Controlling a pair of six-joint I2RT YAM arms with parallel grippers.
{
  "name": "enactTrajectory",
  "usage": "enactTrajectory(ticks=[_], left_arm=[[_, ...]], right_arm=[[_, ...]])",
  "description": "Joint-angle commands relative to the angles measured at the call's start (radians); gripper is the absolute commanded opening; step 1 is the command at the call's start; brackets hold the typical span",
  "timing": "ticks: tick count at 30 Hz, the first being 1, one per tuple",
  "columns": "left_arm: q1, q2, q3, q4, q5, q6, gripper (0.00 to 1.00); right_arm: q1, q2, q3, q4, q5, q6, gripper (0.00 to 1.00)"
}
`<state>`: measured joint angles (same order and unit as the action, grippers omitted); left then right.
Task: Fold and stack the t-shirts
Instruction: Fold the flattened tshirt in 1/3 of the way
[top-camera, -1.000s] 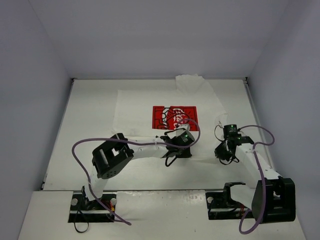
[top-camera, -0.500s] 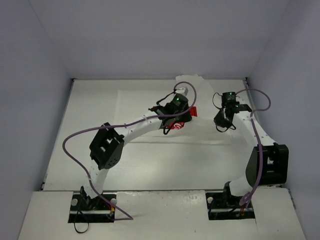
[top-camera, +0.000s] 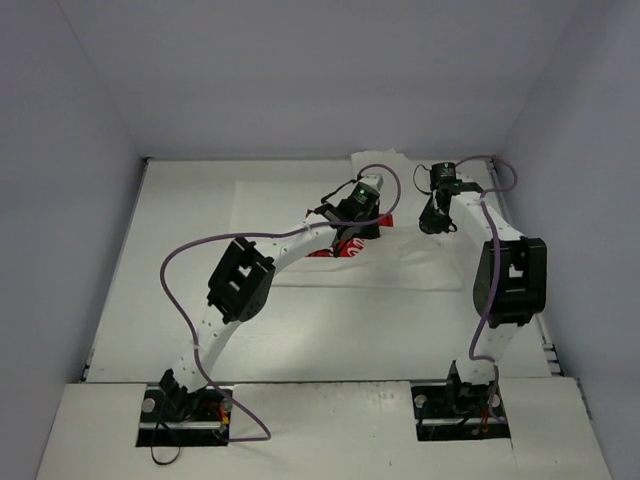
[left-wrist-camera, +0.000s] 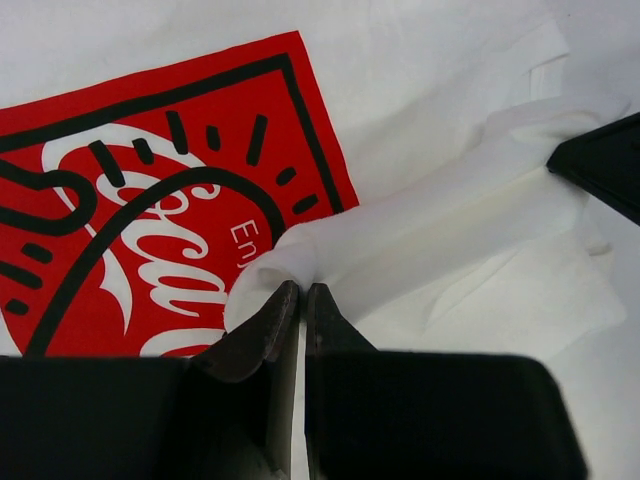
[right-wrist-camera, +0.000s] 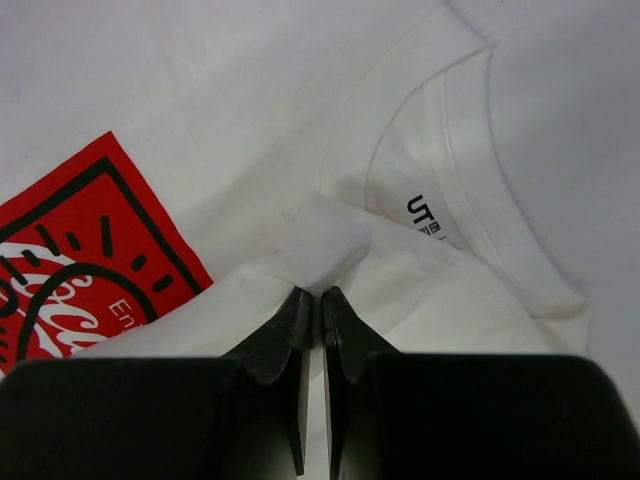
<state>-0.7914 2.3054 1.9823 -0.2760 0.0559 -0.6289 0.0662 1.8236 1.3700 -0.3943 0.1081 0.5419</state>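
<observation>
The top external camera sits high above and behind the arm bases (top-camera: 185, 405) at the near edge of the counter (top-camera: 150, 220). It faces the far edge and tilts down, from far enough to take in the whole counter and the t-shirt (top-camera: 270, 210). The left wrist camera looks along the left gripper (left-wrist-camera: 300, 290) from very near, down onto the red print (left-wrist-camera: 170, 205). The right wrist camera looks likewise past the right gripper (right-wrist-camera: 310, 295), close on the collar (right-wrist-camera: 470, 180). All three views share the red print, which lies toward the counter's far edge.

"UT" on t-shirt (right-wrist-camera: 250, 120) label (right-wrist-camera: 425, 218), "En" on print (left-wrist-camera: 150, 200)
</observation>
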Motion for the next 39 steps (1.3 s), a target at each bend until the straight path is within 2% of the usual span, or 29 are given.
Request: enactTrajectory(ticks=[1, 16, 19, 23, 24, 25, 26, 28, 29, 34, 37, 39], left_arm=[[0.026, -0.041, 0.070, 0.009, -0.036, 0.058, 0.00], [0.044, -0.020, 0.093, 0.044, -0.088, 0.106, 0.00], [0.052, -0.017, 0.099, 0.049, -0.097, 0.112, 0.00], [0.073, -0.017, 0.131, 0.056, -0.098, 0.111, 0.13], [0.075, -0.017, 0.145, 0.054, -0.099, 0.113, 0.21], [0.079, -0.016, 0.160, 0.051, -0.101, 0.120, 0.28], [0.081, -0.016, 0.167, 0.050, -0.102, 0.123, 0.31], [0.089, -0.022, 0.194, 0.037, -0.096, 0.131, 0.46], [0.092, -0.029, 0.203, 0.026, -0.100, 0.135, 0.49], [0.131, -0.188, 0.120, -0.028, -0.140, 0.136, 0.50], [0.172, -0.337, 0.002, -0.132, -0.196, 0.133, 0.50], [0.217, -0.416, -0.087, -0.195, -0.178, 0.109, 0.50]], right_arm=[[-0.008, 0.022, 0.083, 0.017, 0.070, -0.059, 0.00], [-0.002, 0.131, 0.224, 0.029, 0.044, -0.116, 0.00], [-0.002, 0.148, 0.250, 0.032, 0.047, -0.128, 0.03], [-0.002, 0.165, 0.311, 0.034, 0.055, -0.147, 0.17], [-0.002, 0.169, 0.319, 0.034, 0.057, -0.149, 0.27], [-0.001, 0.172, 0.334, 0.034, 0.054, -0.158, 0.31], [-0.001, 0.174, 0.340, 0.034, 0.053, -0.161, 0.32], [-0.002, 0.170, 0.365, 0.035, 0.055, -0.179, 0.40], [-0.001, 0.167, 0.374, 0.035, 0.054, -0.190, 0.41], [0.010, 0.067, 0.411, 0.037, -0.011, -0.301, 0.43], [0.027, -0.002, 0.370, 0.038, -0.090, -0.390, 0.43], [0.036, -0.023, 0.332, 0.038, -0.167, -0.412, 0.40]])
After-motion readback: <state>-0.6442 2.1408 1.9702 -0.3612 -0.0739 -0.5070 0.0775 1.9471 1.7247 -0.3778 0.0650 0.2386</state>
